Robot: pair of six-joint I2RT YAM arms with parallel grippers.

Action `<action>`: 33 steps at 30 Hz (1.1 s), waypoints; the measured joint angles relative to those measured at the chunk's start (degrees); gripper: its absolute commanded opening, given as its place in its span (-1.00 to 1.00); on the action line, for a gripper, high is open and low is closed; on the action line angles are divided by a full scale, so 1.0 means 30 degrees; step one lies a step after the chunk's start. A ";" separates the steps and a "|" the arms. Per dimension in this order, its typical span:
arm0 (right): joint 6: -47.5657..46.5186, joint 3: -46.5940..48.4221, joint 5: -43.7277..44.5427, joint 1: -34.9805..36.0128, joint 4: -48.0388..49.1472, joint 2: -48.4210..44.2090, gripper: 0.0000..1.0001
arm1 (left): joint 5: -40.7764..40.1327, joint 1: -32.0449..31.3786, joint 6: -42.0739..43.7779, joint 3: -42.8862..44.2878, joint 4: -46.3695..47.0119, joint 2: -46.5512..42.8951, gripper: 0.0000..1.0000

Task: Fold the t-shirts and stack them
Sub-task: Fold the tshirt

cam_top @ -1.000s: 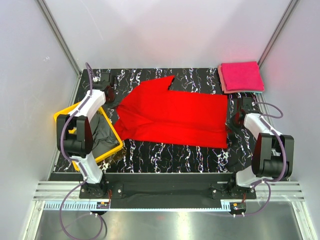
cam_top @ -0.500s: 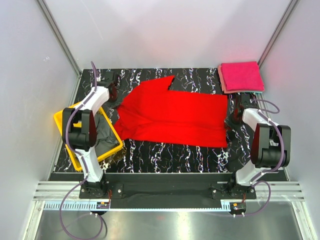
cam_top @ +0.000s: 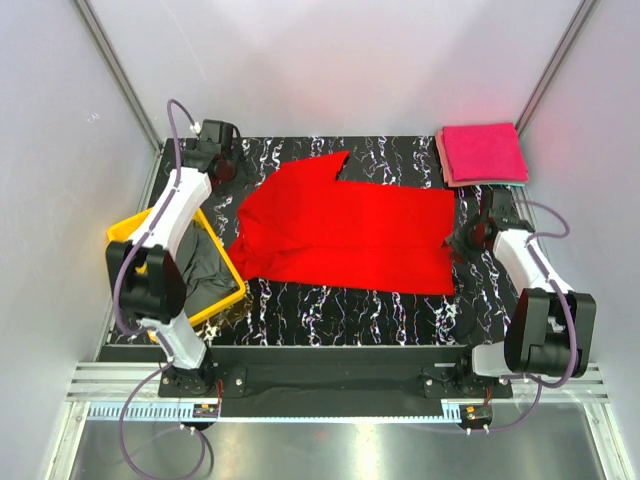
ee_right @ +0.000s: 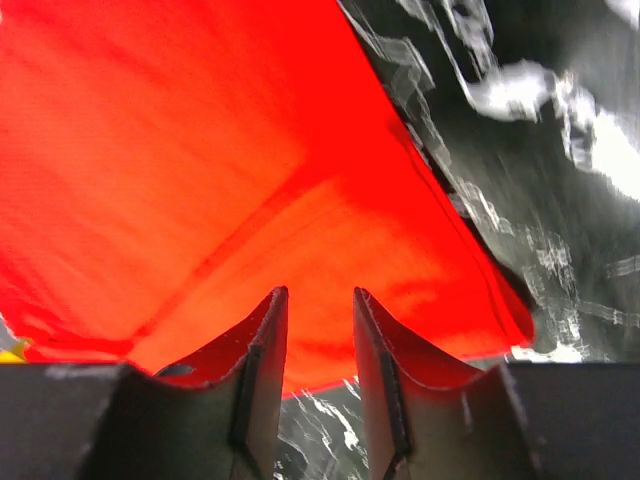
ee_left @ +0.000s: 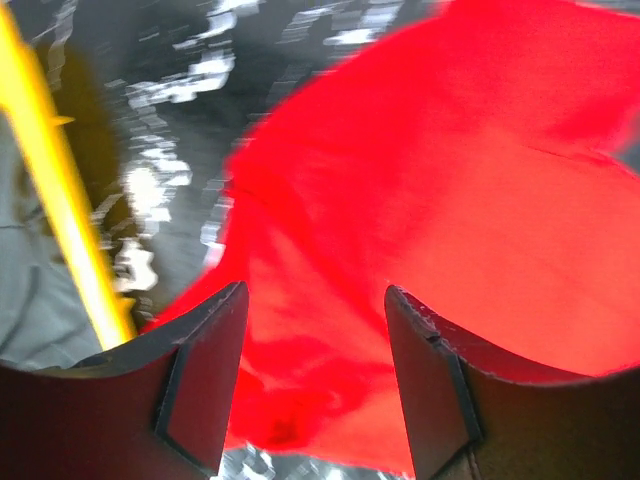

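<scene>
Moved: left gripper (ee_left: 315, 290) was drawn to the far left corner and opened wide; right gripper (ee_right: 319, 292) opened narrowly; both empty.
Table (cam_top: 330, 305): black marbled, red t-shirt (cam_top: 350, 235) spread at centre.
Room: pale walls (cam_top: 330, 60).

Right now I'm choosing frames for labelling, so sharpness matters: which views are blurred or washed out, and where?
Top external: sharp, evenly lit, though the red t-shirt is so saturated its folds barely show. Left wrist: motion-smeared, the marbled table and yellow tray streaked; only the gripper fingers are crisp. Right wrist: milder smear on the table's veins, cloth weave soft.
</scene>
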 measured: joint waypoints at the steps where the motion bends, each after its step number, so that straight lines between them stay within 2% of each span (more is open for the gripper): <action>1: 0.0270 -0.0831 -0.0291 0.0022 0.0175 -0.0393 -0.23 | 0.0321 -0.0233 0.0087 -0.0036 0.0087 -0.0612 0.25; 7: 0.1443 -0.4408 -0.0379 0.0036 0.0546 -0.0576 -0.26 | 0.3395 -0.1603 0.0743 -0.1559 0.1035 -0.4779 0.27; 12: 0.1435 -0.4503 0.1064 0.0022 0.0736 0.0532 -0.26 | 0.4852 -0.1982 0.1173 -0.3293 0.1151 -0.6441 0.29; 19: 0.2098 -0.4575 0.2426 -0.0423 0.1064 0.0619 -0.24 | 0.5071 -0.1996 0.1566 -0.5523 0.0466 -0.8495 0.32; 27: 0.2251 -0.5166 0.3672 -0.4204 0.1107 -0.0313 -0.24 | 0.4597 -0.1996 0.2463 -0.5493 -0.0313 -0.9712 0.33; 30: 0.2018 -0.5588 0.4597 -0.5646 0.0219 -0.1625 -0.24 | 0.4488 -0.1996 0.2725 -0.5493 -0.0648 -0.9712 0.34; 33: 0.1821 -0.5530 0.4860 -0.5880 -0.0816 -0.3446 -0.24 | 0.4466 -0.1967 0.2929 -0.5486 -0.0823 -0.9697 0.36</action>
